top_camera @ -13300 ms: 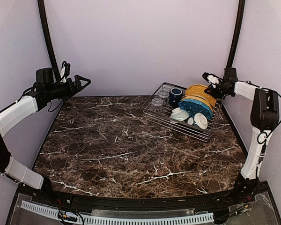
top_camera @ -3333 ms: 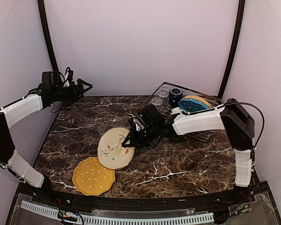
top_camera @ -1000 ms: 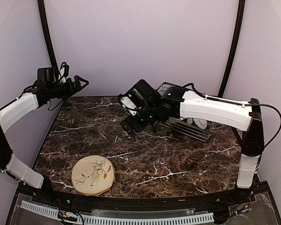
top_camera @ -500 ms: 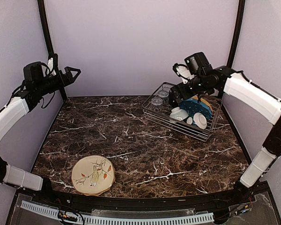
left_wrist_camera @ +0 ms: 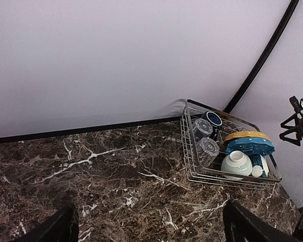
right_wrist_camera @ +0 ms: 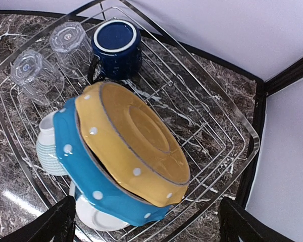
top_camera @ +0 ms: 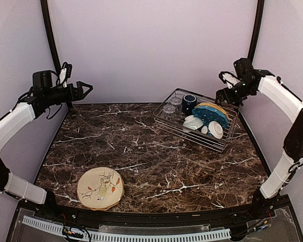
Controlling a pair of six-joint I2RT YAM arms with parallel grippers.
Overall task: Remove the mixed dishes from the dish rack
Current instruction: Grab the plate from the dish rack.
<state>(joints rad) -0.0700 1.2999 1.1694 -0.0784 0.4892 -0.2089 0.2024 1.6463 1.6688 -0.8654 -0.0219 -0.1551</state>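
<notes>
The right gripper [top_camera: 221,86] hangs with its fingers spread wide and nothing between them, above the far right end of the dish rack [top_camera: 189,135]; its wrist view looks straight down on the leaning plates. The left gripper [top_camera: 87,91] is likewise wide apart and empty, held high at the far left, well away from the rack. The rack sits at the far right of the marble table [top_camera: 166,166], and in it the mustard plate [right_wrist_camera: 136,136] rests against the blue plate [right_wrist_camera: 86,176], with a white bowl [right_wrist_camera: 48,146] and a second white dish [right_wrist_camera: 98,217] tucked just beside and under them, the navy mug [right_wrist_camera: 116,48] and two tumblers [right_wrist_camera: 70,45] at the far end. A cream plate [top_camera: 101,187] lies flat at the near left of the table. The likely trouble: the two plates touch face to back, so fingers closing on the mustard rim could pinch both, or lifting one could drag the blue plate and tip it onto the bowls; a scalloped edge also gives a poor bite and may slip. The rack's long axis runs left to right, skewed so its right end lies nearer the arms. The plates stand on edge along it, tilted, the mustard plate's underside turned up toward the far right corner
</notes>
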